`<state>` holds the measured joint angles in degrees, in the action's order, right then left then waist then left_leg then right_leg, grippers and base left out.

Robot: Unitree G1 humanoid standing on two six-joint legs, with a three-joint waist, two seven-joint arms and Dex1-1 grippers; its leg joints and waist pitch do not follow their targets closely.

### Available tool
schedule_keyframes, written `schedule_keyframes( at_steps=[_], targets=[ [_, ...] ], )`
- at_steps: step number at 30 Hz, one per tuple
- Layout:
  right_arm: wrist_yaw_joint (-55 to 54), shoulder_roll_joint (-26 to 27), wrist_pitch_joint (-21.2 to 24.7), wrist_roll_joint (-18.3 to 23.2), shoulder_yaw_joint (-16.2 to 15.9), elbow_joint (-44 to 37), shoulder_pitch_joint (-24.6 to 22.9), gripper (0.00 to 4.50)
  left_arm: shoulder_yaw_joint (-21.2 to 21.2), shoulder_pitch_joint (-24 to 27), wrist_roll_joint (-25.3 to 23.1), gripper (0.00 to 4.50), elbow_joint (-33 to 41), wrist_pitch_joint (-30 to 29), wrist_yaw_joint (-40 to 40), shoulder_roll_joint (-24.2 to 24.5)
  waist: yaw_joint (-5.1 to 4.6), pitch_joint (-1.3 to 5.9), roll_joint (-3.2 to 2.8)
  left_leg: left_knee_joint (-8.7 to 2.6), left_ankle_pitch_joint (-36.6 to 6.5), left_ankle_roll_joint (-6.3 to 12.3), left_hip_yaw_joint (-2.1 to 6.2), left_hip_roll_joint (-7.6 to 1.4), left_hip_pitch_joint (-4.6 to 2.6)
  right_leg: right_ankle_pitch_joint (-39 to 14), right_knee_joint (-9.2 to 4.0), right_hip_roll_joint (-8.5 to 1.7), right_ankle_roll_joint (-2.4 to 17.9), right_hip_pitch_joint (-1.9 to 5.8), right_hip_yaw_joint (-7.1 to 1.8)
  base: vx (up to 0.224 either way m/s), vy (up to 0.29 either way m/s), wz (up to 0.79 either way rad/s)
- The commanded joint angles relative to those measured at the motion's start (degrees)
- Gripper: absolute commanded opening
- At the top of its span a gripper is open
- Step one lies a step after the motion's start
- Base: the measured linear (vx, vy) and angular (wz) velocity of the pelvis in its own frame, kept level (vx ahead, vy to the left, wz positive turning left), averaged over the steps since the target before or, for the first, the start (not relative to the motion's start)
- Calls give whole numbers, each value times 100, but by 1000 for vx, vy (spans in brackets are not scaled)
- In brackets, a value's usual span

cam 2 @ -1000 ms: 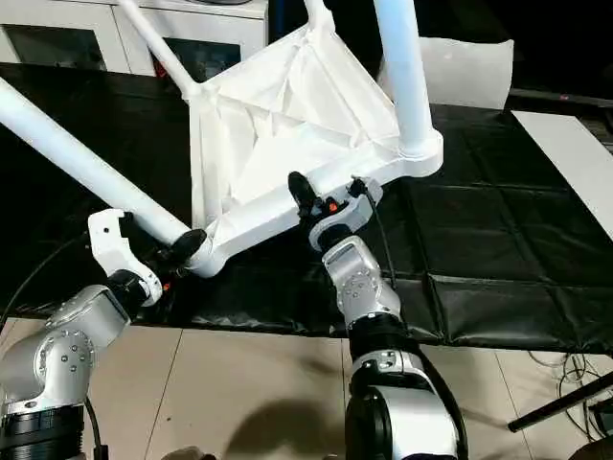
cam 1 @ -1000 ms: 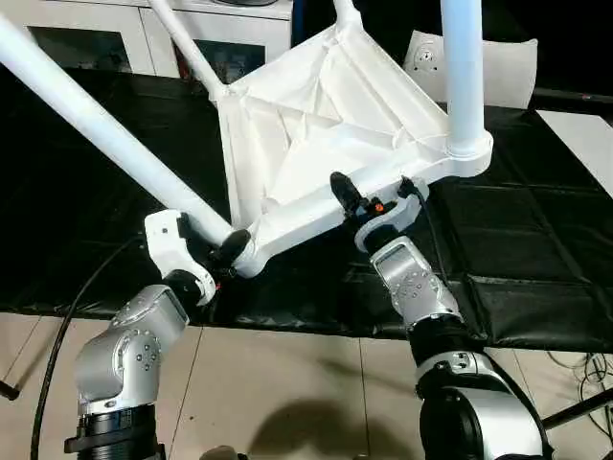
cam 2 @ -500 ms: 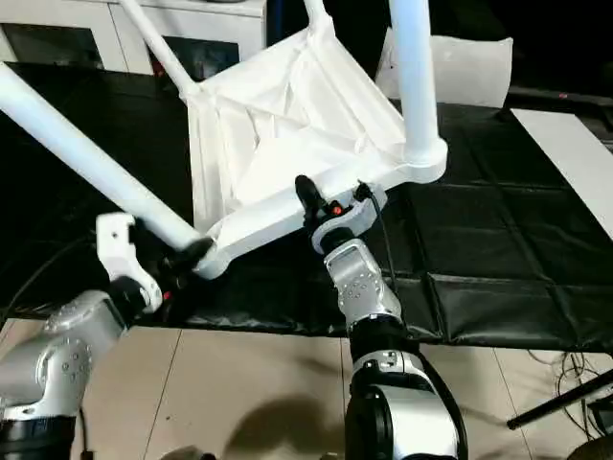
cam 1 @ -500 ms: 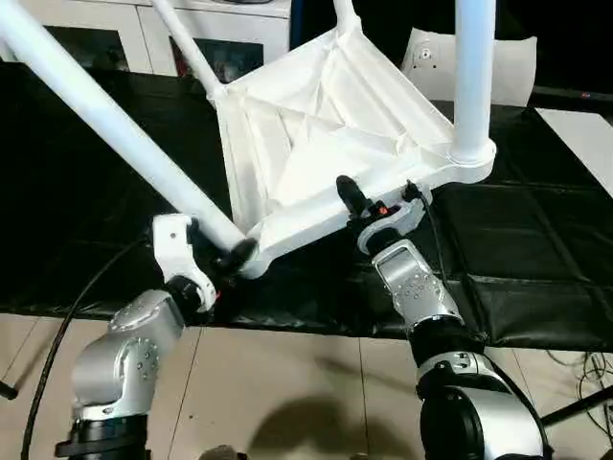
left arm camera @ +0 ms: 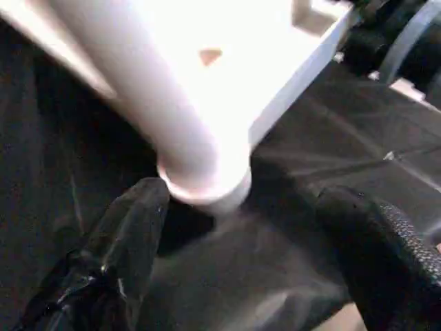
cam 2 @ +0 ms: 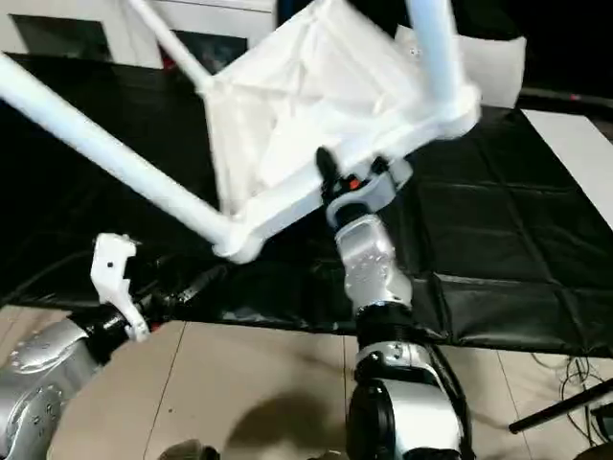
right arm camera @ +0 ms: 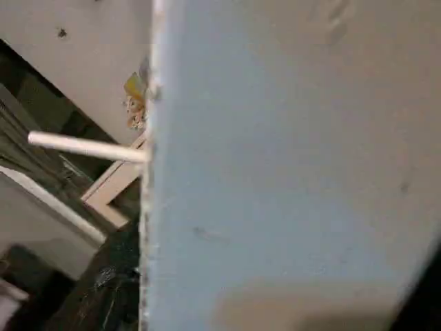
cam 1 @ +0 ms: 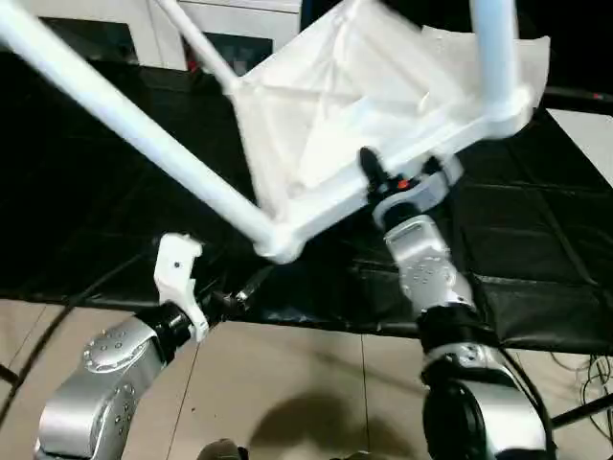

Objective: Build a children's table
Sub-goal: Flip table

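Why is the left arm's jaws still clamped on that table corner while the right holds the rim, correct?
Not quite. The left gripper has let go: its jaws stand open below the corner socket, as the left wrist view shows. The right gripper does hold the tabletop rim.

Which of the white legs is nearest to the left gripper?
The long leg slanting to the upper left; its socket end sits just above the left gripper. The others stand farther back.

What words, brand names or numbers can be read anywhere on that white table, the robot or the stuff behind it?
None can be read.
The tabletop and its legs show bare white plastic.
The left gripper and right gripper carry no legible label; a small red spot by the right one is no text.
The cabinet behind bears no lettering.
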<state>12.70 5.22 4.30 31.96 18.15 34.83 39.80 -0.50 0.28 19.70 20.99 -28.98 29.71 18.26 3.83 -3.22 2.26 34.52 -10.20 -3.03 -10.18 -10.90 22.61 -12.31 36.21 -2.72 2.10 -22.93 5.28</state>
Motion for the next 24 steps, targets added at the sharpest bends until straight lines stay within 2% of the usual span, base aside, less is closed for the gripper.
schedule_keyframes(
  at_steps=[1, 3, 4, 5, 6, 7, 8, 9, 11, 13, 14, 17, 18, 19, 20, 22, 23, 24],
  targets=[
    [-211, -367, -554, -641, -166, -1025, -180, 204, 325, -122, -560, 415, 153, 503, -74, 129, -35, 403, -59, -357, -173, 151, 60, -298, -189, 226, -331, -494, 708, 315, -397, 0, 0, 0],
    [-225, -377, -560, -672, -179, -1055, -201, 203, 335, -129, -588, 416, 152, 532, -83, 135, -38, 401, -39, -357, -245, 109, 53, -283, -169, 152, -328, -516, 646, 337, -411, 0, 0, 0],
    [-318, -427, -543, -832, -239, -1307, -336, 203, 414, -205, -782, 416, 115, 714, -140, 197, -44, 399, -32, -362, -301, 86, 50, -279, -165, 63, -338, -519, 637, 336, -410, 0, 0, 0],
    [-453, -492, -495, -1026, -302, -1607, -487, 203, 492, -314, -915, 417, 87, 862, -145, 240, -44, 393, -66, -362, -388, 38, 52, -281, -189, -90, -361, -507, 570, 316, -414, 0, 0, 0],
    [-675, -580, -409, -1288, -374, -2026, -688, 203, 625, -482, -1131, 417, 87, 1051, -130, 333, -34, 392, -61, -361, -389, 1, 54, -282, -203, -139, -372, -490, 482, 298, -419, 0, 0, 0],
    [-720, -594, -393, -1332, -382, -2090, -717, 203, 654, -512, -1177, 417, 99, 1078, -121, 359, -13, 406, -73, -362, -375, -46, 59, -286, -213, -88, -356, -489, 439, 298, -420, 0, 0, 0],
    [-838, -643, -336, -1468, -413, -2256, -793, 203, 698, -581, -1249, 417, 150, 1105, -114, 396, -19, 399, -58, -373, -370, -60, 64, -282, -193, -74, -355, -484, 428, 306, -418, 0, 0, 0],
    [-924, -675, -298, -1552, -442, -2389, -852, 203, 728, -637, -1300, 417, 188, 1124, -109, 424, -8, 399, -68, -373, -438, -116, 60, -283, -214, -99, -355, -480, 415, 291, -417, 0, 0, 0],
    [-1009, -715, -244, -1643, -468, -2529, -913, 203, 772, -707, -1383, 417, 231, 1152, -98, 474, -25, 388, -49, -383, -549, -157, 65, -266, -171, -223, -361, -495, 406, 324, -418, 0, 0, 0],
    [-1298, -878, 23, -2026, -576, -2897, -1062, 202, 863, -985, -1554, 417, 345, 1135, -31, 611, -29, 381, -42, -378, -660, -188, 60, -256, -191, -486, -396, -482, 325, 300, -425, 0, 0, 0],
    [-1298, -878, 23, -2026, -576, -2897, -1062, 200, 863, -985, -1554, 417, 345, 1135, -31, 611, -49, 377, -14, -382, -643, -193, 61, -251, -173, -505, -395, -478, 311, 312, -427, 0, 0, 0],
    [-1449, -965, 309, -2204, -659, -3172, -1117, 199, 854, -1284, -1613, 417, 383, 1044, -19, 687, -79, 376, -18, -377, -667, -202, 66, -237, -164, -621, -404, -475, 295, 310, -424, 0, 0, 0],
    [-1517, -1022, 456, -2313, -731, -3311, -1142, 199, 848, -1440, -1651, 417, 386, 1025, 0, 744, -83, 381, -16, -372, -671, -193, 63, -236, -170, -612, -403, -474, 292, 304, -424, 0, 0, 0],
    [-1655, -1146, 718, -2597, -845, -3489, -1152, 198, 833, -1741, -1803, 417, 390, 1051, 40, 895, -109, 369, -12, -375, -657, -208, 72, -225, -153, -650, -410, -456, 277, 308, -420, 0, 0, 0],
    [-1692, -1183, 786, -2685, -875, -3529, -1151, 198, 827, -1826, -1845, 417, 390, 1062, 57, 939, -105, 387, -14, -362, -635, -208, 67, -218, -163, -613, -397, -457, 281, 316, -421, 0, 0, 0],
    [-1743, -1230, 874, -2793, -904, -3556, -1122, 197, 800, -2007, -1909, 417, 399, 1063, 83, 1019, -126, 369, -11, -367, -666, -231, 72, -216, -159, -682, -404, -456, 287, 303, -422, 0, 0, 0],
    [-1811, -1289, 1019, -2909, -955, -3559, -1039, 197, 710, -2363, -1938, 417, 382, 1064, 86, 1110, -140, 369, -12, -355, -710, -240, 67, -211, -146, -734, -405, -468, 289, 313, -430, 0, 0, 0],
    [-1813, -1292, 1025, -2914, -958, -3557, -1033, 197, 704, -2385, -1939, 417, 380, 1063, 85, 1115, -144, 368, -10, -353, -715, -252, 65, -206, -154, -788, -415, -456, 280, 304, -431, 0, 0, 0]
  ],
)
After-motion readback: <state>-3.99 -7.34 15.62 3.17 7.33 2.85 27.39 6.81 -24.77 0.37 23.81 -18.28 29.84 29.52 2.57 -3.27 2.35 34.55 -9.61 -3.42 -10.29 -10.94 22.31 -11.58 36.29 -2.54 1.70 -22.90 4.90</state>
